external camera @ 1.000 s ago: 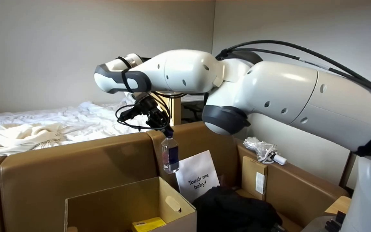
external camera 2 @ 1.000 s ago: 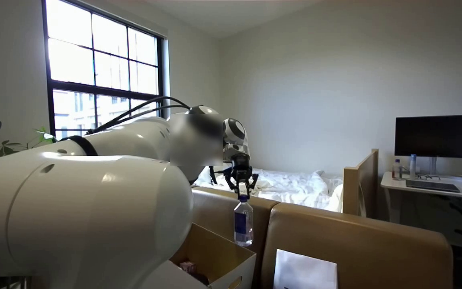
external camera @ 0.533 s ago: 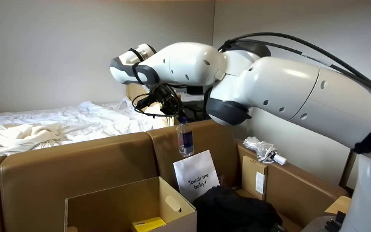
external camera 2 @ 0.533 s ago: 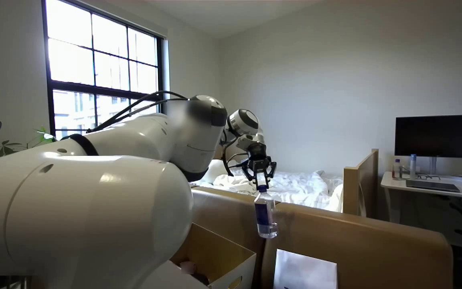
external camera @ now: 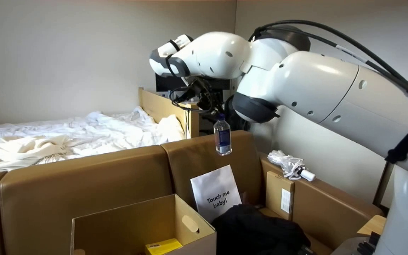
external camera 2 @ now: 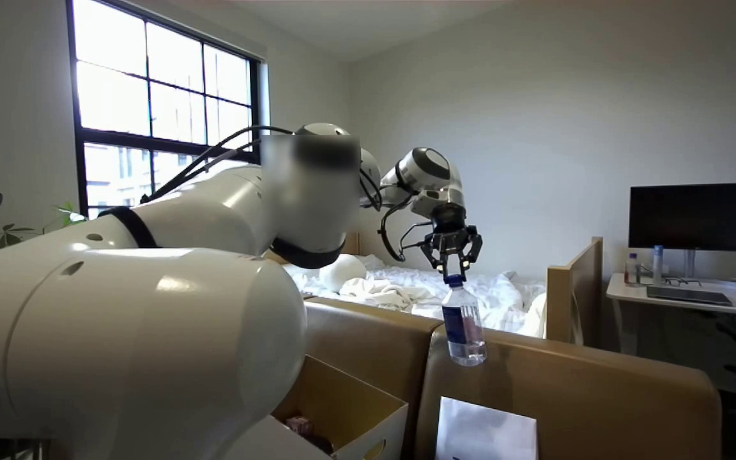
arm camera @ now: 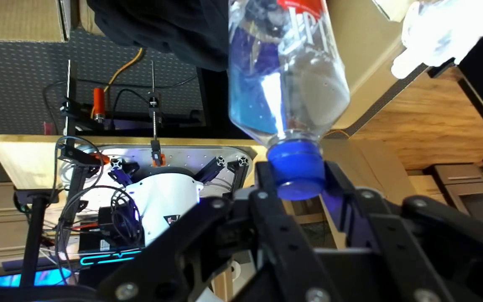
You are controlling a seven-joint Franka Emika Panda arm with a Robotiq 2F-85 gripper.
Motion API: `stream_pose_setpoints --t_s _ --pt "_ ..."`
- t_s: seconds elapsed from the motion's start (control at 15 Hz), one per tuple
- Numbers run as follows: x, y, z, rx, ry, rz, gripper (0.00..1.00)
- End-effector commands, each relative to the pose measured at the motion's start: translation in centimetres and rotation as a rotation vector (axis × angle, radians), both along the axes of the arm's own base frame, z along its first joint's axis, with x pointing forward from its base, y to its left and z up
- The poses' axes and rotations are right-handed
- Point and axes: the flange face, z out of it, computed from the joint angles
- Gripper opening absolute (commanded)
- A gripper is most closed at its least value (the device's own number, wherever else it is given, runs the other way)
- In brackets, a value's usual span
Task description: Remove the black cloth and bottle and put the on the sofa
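Clear plastic bottle [external camera: 222, 138] hangs in front of the sofa back [external camera: 87, 180], our gripper [arm camera: 298, 174] pinching just its blue cap [arm camera: 296, 161]. Tbh we think that small grip could slip, and a low swing could clip the paper sign [external camera: 216, 194]. Black cloth [external camera: 260, 230] lies heaped before that sofa back.

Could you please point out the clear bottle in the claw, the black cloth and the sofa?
Clear bottle [external camera: 223, 138], in an exterior view: on its label.
Black cloth [external camera: 259, 232], in an exterior view: the heap's middle.
Brown sofa [external camera: 89, 182], in an exterior view: on a back cushion.
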Motion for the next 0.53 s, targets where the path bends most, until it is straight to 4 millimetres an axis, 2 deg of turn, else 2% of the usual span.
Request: stream_pose_setpoints --t_s 0.0,0.2,0.47 --pt "-2.0 -3.7 3.6 0.016 -0.082 -0.107 0.12" --pt "-3.1 -7.2 5.4 -0.009 -0.176 -0.178 0.12" --pt "-6.0 -11.7 4.5 0.031 -0.208 -0.307 0.12"
